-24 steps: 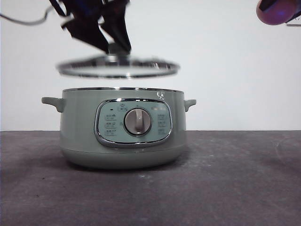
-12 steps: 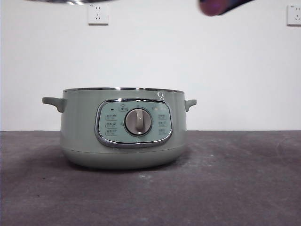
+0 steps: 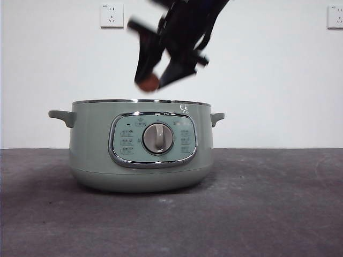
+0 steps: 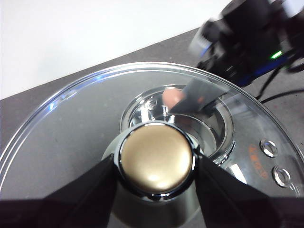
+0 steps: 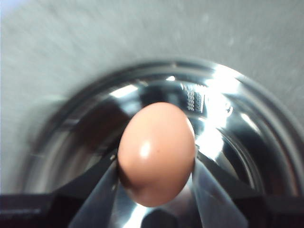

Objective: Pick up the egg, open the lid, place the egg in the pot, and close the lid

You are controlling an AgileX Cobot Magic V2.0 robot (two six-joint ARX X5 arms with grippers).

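The pale green pot (image 3: pixel 91 144) stands open on the table, its dial facing the front view. My right gripper (image 3: pixel 154 80) comes down from above, shut on the reddish-brown egg (image 3: pixel 149 82), just above the pot's rim. In the right wrist view the egg (image 5: pixel 156 152) sits between the jaws over the pot's shiny inside (image 5: pixel 237 118). My left gripper (image 4: pixel 156 166) is shut on the knob (image 4: pixel 156 159) of the lid (image 4: pixel 71 128), a clear glass dome with a chrome rim, held above the pot. The egg (image 4: pixel 172 97) shows through the glass. The lid is out of the front view.
The dark table (image 3: pixel 268 203) stretches around the pot, with a white wall behind. Two wall sockets (image 3: pixel 111 15) (image 3: pixel 335 16) are high on the wall. The right arm (image 4: pixel 247 38) shows beyond the lid in the left wrist view.
The lid has risen from just above the pot out of the top of the front view. The right gripper with the egg has come from the top right down over the pot.
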